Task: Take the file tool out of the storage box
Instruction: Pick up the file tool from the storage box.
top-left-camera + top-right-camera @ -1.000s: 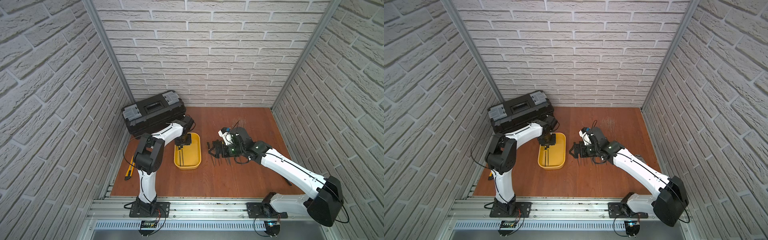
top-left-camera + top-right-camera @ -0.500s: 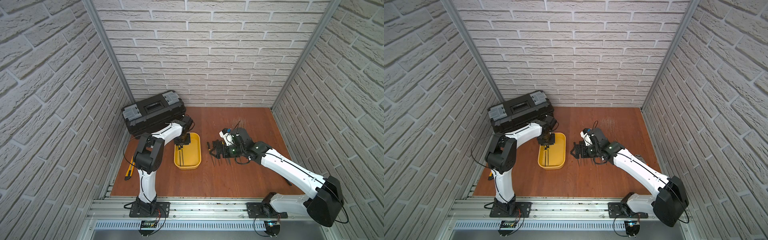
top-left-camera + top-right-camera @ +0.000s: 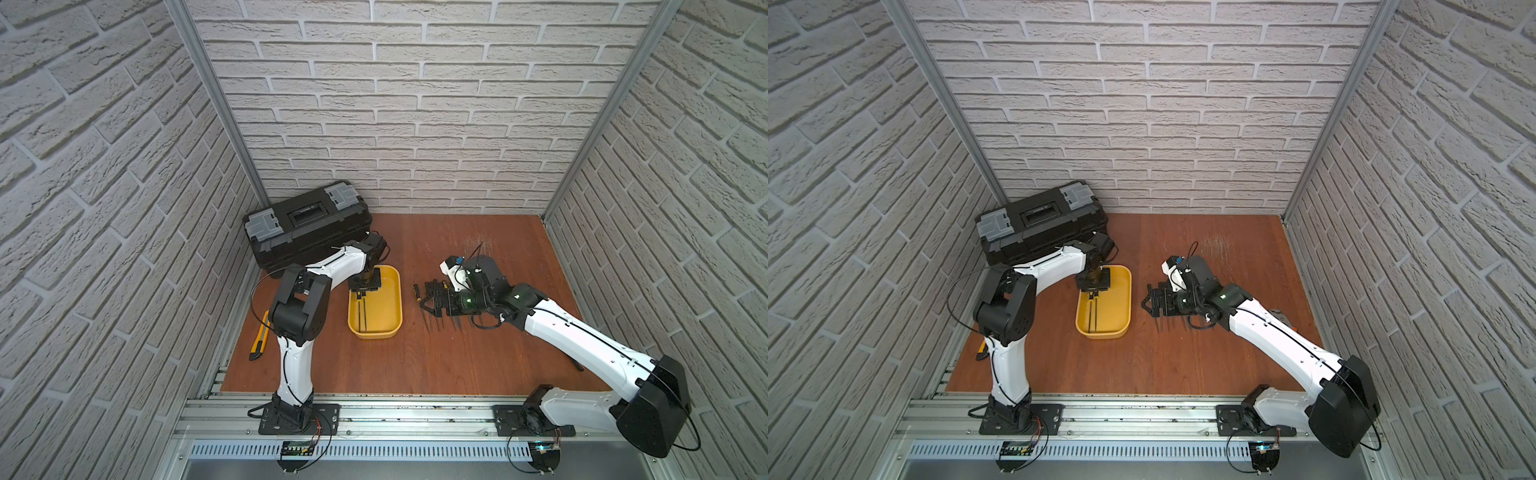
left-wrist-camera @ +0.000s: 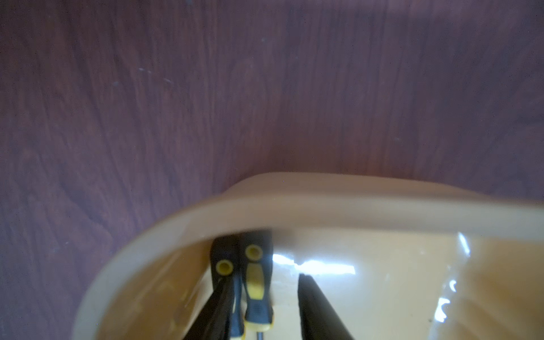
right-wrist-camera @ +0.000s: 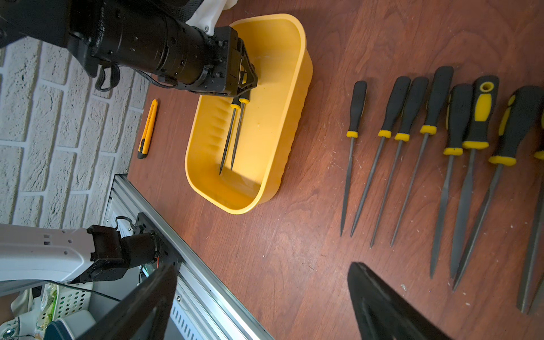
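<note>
1. The tabletop (image 3: 415, 365) lies bare near of the storage box (image 3: 399, 307), which leaves room to set a file down.
2. The black toolbox (image 3: 307, 232) crowds the far-left side.
3. The left pincer (image 4: 263, 279) is part-open and straddles the right-hand handle, nothing clamped yet. This looks like the grasp step: next, close on 1 handle and lift clear of the rim.
4. The right pincer (image 5: 263, 266) hangs released on the right.
5. 2 file tools (image 5: 235, 132) lie inside the box along its left wall.
</note>
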